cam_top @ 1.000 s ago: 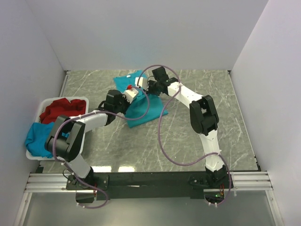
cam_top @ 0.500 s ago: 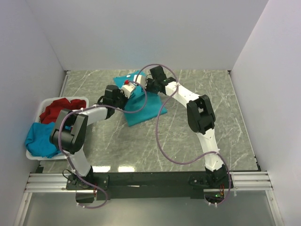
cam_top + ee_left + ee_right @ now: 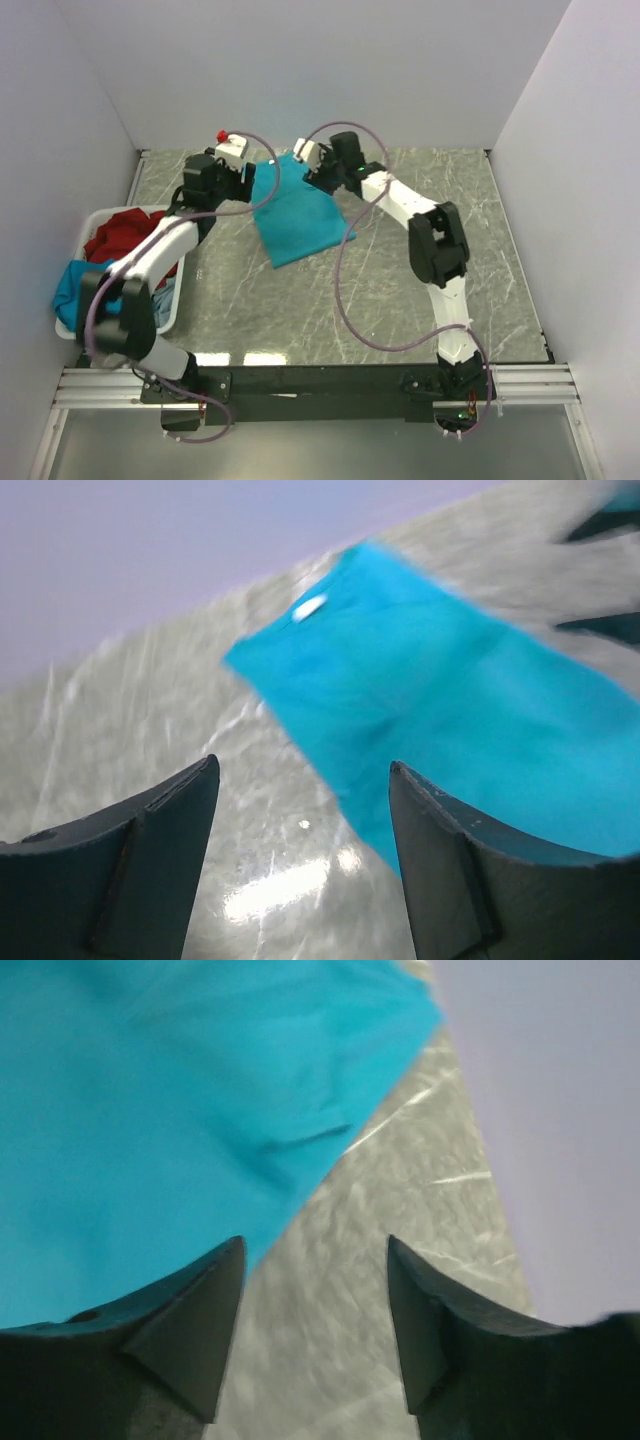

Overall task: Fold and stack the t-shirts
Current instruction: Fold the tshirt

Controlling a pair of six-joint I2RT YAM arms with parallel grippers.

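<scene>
A teal-blue t-shirt lies folded in a long rectangle on the marble table, its far end close to the back wall. My left gripper hovers at the shirt's far left corner, jaws open with nothing between them. In the left wrist view the left gripper frames bare table beside the shirt's edge. My right gripper is over the shirt's far right corner, also open. In the right wrist view the right gripper is empty, and the shirt lies to its left.
A white basket stands at the table's left edge. It holds a red t-shirt, and a blue one hangs over its near corner. The grey back wall rises just beyond both grippers.
Both grippers carried the teal shirt's edge toward the back wall, then opened and let it go. The left arm swung left, the right moved back, and the shirt now lies flat.
</scene>
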